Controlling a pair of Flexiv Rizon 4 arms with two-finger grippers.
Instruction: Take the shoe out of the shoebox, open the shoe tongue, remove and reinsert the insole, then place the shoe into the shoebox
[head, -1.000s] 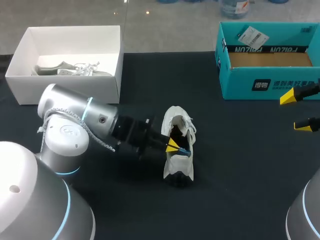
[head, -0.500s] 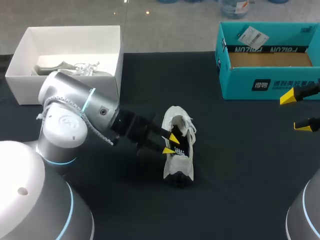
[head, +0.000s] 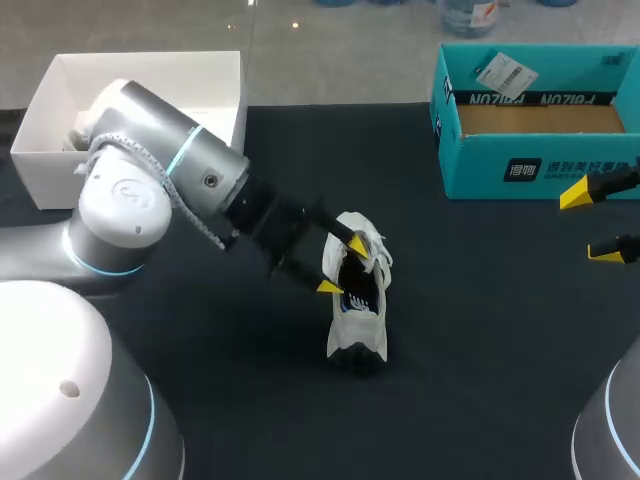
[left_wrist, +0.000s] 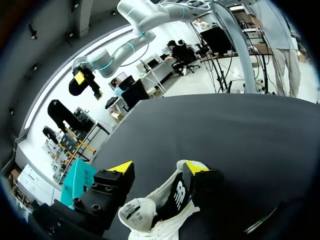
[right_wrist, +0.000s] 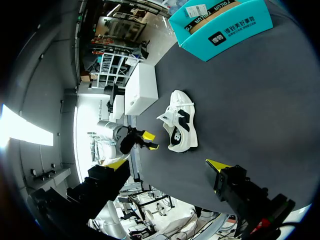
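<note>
My left gripper (head: 343, 265) is in the middle of the frame. Its fingers are spread apart, and the top of the white shoe (head: 357, 315) sits between them. The shoe stands on the black table (head: 480, 360). My right gripper (head: 592, 222) is at the right edge, fingers apart and holding nothing, just below the blue-green shoebox (head: 500, 170) in the upper right.

A dark table (head: 480, 330) bears a white shoe (head: 356, 330), teal shoebox (head: 480, 175) and (seemingly occupied) white box (head: 150, 75).
</note>
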